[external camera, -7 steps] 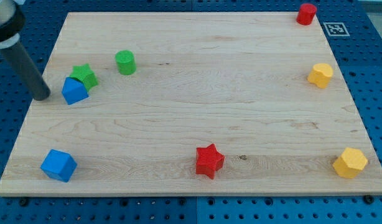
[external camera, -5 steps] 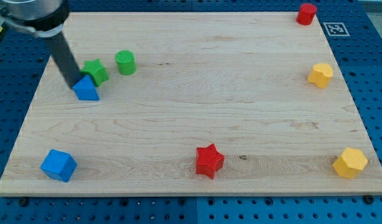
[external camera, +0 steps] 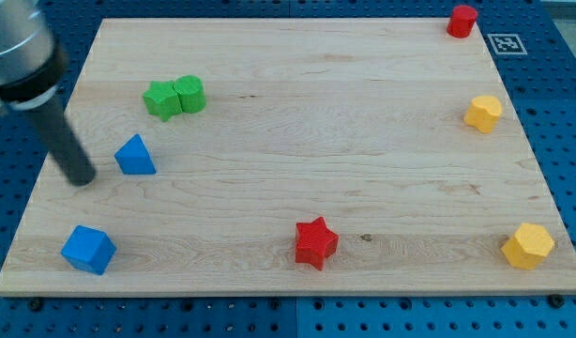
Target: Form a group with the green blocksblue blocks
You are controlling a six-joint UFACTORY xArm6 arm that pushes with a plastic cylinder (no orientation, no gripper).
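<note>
- The wooden board (external camera: 297, 113) fills nearly the whole frame, lying on a blue pegboard (external camera: 569, 122)
- My rod comes down from the upper left corner, and my tip (external camera: 83, 178) rests on the board at the middle left; it has hold of nothing and touches no block
- The blue cube (external camera: 88, 249) sits in the lower left, below my tip and apart from it
- The blue triangular block (external camera: 135, 156) lies just to the right of my tip, with a small gap between
- The green star (external camera: 161, 99) and green cylinder (external camera: 189, 94) touch each other in the upper left, above and right of my tip
- A red star (external camera: 315, 242) lies at bottom centre
- Two yellow blocks (external camera: 528, 245) (external camera: 483, 113) sit at the right edge
- A red cylinder (external camera: 462, 20) is at top right
</note>
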